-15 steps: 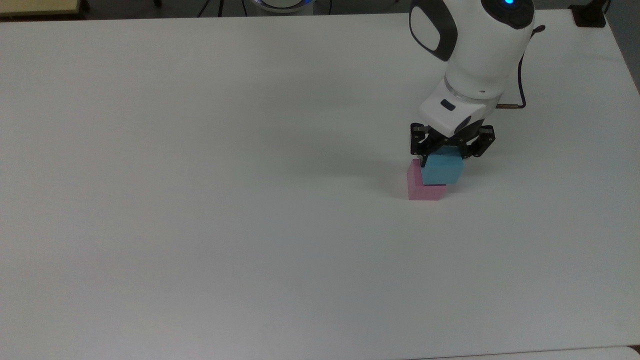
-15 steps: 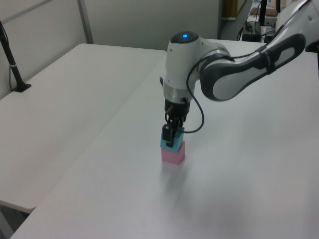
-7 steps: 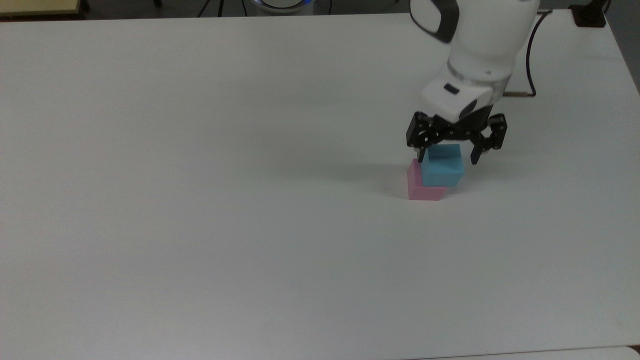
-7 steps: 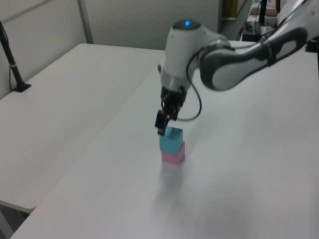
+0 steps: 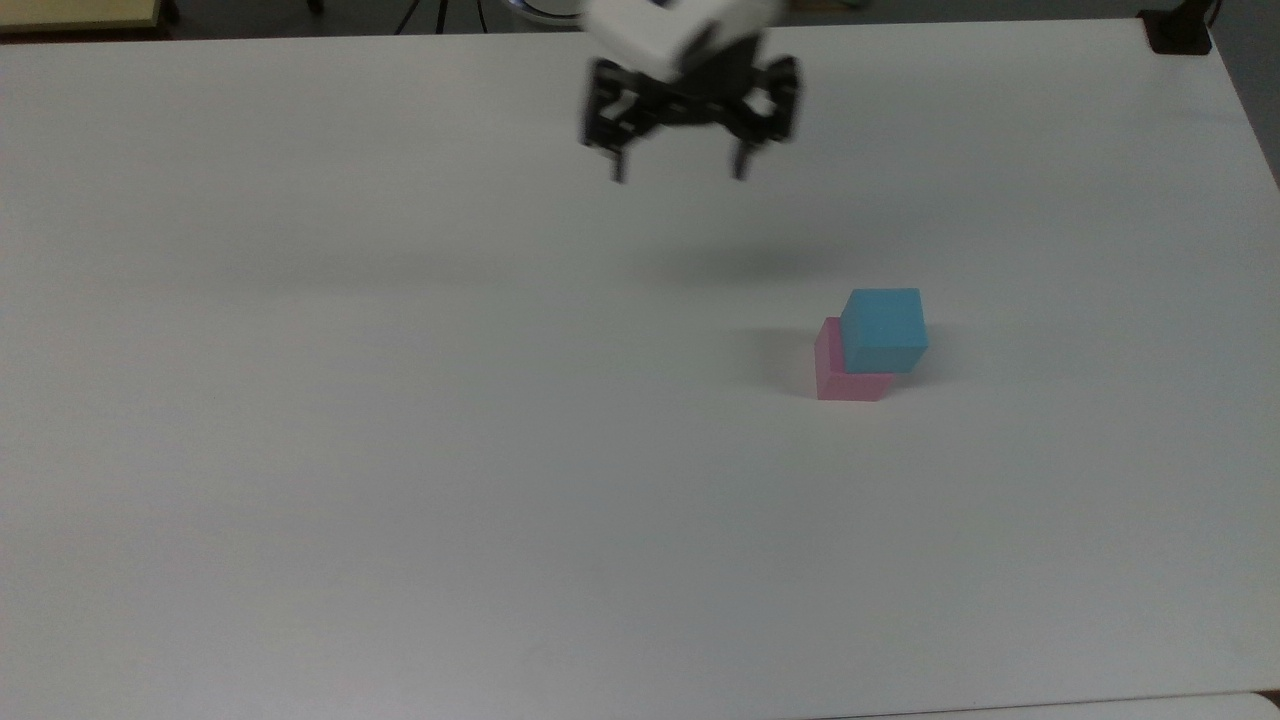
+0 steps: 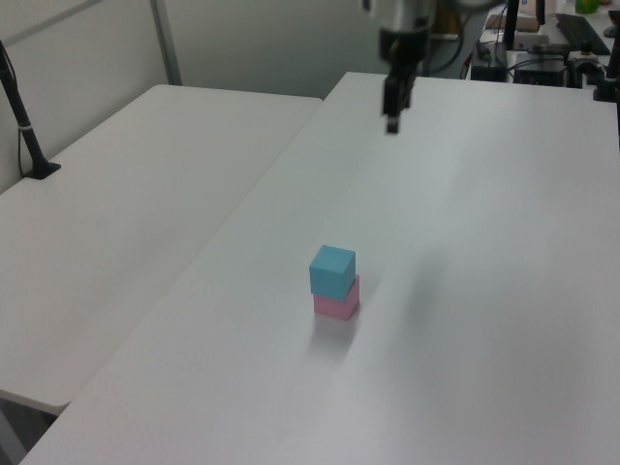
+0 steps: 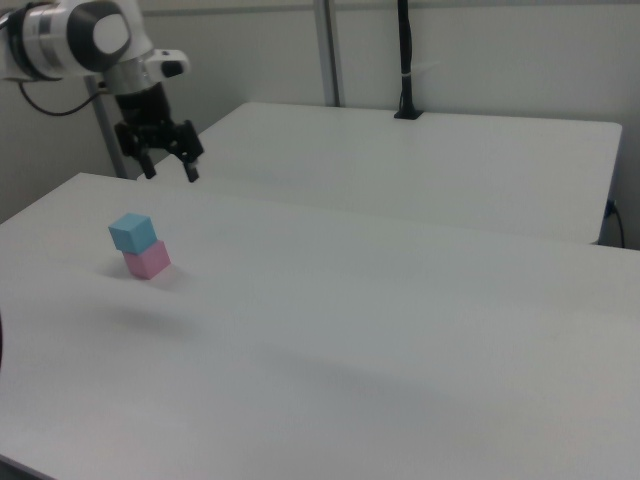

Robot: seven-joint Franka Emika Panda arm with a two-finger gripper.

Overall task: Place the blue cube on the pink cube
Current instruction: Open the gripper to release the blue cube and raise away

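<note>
A robotics lab or test room, judging by bare white tables (image 6: 145, 184) pushed side by side with grey partition walls (image 7: 480, 50) behind them. Marked as such by a black post (image 7: 405, 60) clamped upright at the far table's edge, also seen at the left view's left, and cluttered equipment with cables on a bench (image 6: 542, 53) at the left view's top right. Confirmed by a white robot arm (image 7: 85, 40) reaching over the near table.

Even overhead light, soft shadows on white table (image 5: 400, 450); pincer (image 5: 678, 172) motion-blurred; mild grain.
</note>
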